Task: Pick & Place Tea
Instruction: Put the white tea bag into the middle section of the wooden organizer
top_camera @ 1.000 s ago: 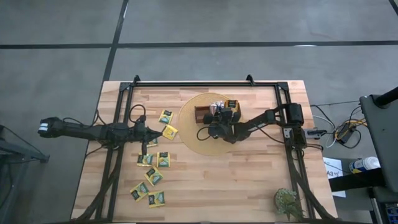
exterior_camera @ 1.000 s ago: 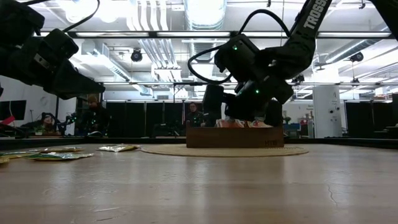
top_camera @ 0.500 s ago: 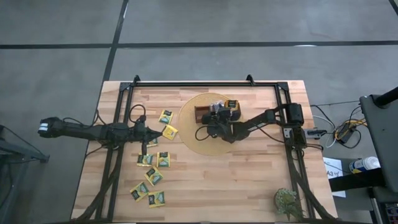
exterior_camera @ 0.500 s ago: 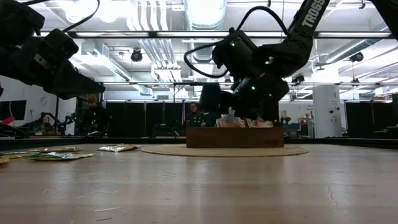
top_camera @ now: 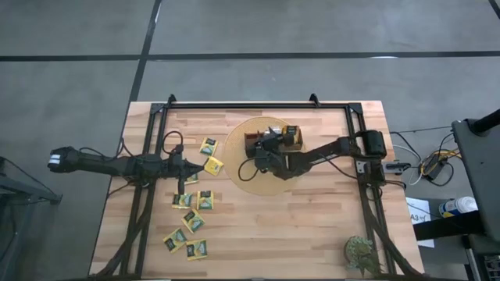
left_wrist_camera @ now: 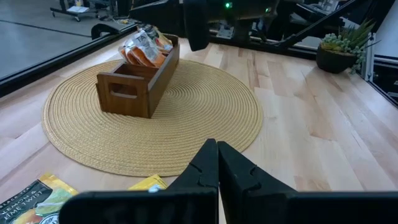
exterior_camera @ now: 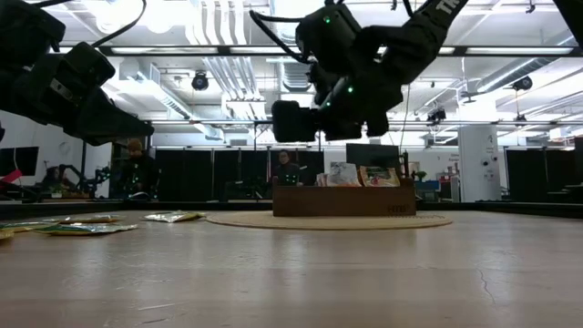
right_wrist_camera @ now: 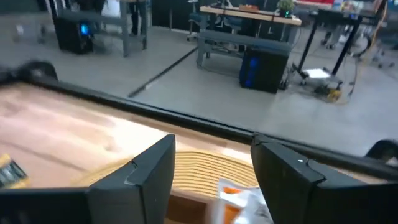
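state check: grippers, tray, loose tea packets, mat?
left gripper: shut, empty, over the table's left half.
right gripper: open, empty, raised above the tray.
wooden tray: upright on the mat, holds orange packets.
woven mat: flat on the table.
loose tea packets: lying flat on the table, not yet picked.
potted plant: upright at the table corner.

Eight tea packets (top_camera: 192,221) loose; one tray (top_camera: 254,141); one mat (top_camera: 238,173).

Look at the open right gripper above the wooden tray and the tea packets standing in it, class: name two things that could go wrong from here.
1. The tea packets stand tall and loose in the wooden tray; the right gripper, open and close above, might snag one while retreating.
2. The left gripper, shut, waits beside the loose packets; a careless move could scatter them.
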Tool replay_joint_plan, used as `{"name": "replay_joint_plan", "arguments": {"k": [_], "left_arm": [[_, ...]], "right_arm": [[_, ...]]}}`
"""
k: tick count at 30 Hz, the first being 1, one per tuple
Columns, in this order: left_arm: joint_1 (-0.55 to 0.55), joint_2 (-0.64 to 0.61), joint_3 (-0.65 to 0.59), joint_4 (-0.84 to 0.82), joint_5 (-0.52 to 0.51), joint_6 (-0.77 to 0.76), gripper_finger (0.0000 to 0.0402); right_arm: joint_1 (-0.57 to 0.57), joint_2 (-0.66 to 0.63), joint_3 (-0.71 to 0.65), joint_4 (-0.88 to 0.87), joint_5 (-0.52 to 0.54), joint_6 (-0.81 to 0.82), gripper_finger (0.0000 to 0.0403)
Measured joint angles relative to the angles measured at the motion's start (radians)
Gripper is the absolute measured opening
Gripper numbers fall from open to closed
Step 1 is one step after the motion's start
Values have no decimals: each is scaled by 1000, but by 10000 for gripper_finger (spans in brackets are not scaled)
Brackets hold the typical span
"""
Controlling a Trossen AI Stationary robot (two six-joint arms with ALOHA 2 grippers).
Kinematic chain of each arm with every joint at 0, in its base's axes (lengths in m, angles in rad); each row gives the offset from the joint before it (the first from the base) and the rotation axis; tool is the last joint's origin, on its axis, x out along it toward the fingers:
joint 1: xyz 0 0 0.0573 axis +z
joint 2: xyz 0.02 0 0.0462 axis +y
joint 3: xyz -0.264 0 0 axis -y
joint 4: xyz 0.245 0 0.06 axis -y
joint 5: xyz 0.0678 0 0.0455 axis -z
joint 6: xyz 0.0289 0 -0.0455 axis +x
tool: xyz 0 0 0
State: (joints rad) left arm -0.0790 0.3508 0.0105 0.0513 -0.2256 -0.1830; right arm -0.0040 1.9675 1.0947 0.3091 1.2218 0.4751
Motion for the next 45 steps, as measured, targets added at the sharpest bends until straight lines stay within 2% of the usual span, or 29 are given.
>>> {"name": "replay_joint_plan", "arguments": {"k": [4, 8, 11, 16, 23, 31, 35, 40, 45], "left_arm": [[0, 0, 0, 0, 0, 0, 0], [0, 0, 0, 0, 0, 0, 0], [0, 0, 0, 0, 0, 0, 0], [0, 0, 0, 0, 0, 0, 0], [0, 0, 0, 0, 0, 0, 0], [0, 0, 0, 0, 0, 0, 0], [0, 0, 0, 0, 0, 0, 0], [0, 0, 0, 0, 0, 0, 0], [0, 0, 0, 0, 0, 0, 0]], "right_arm": [[9, -55, -16, -159, -24, -27, 198], [2, -117, -21, -414, -221, 31, 190], [-14, -134, -30, -511, -330, 103, 183], [-27, -131, -66, -509, -301, 108, 173], [-78, -52, -85, -474, -293, 186, 158], [-94, -23, -81, -437, -316, 166, 141], [-90, -65, -85, -456, -387, 157, 133], [-89, -109, -85, -452, -619, 134, 125], [-84, -120, -85, -452, -665, 113, 119]]}}
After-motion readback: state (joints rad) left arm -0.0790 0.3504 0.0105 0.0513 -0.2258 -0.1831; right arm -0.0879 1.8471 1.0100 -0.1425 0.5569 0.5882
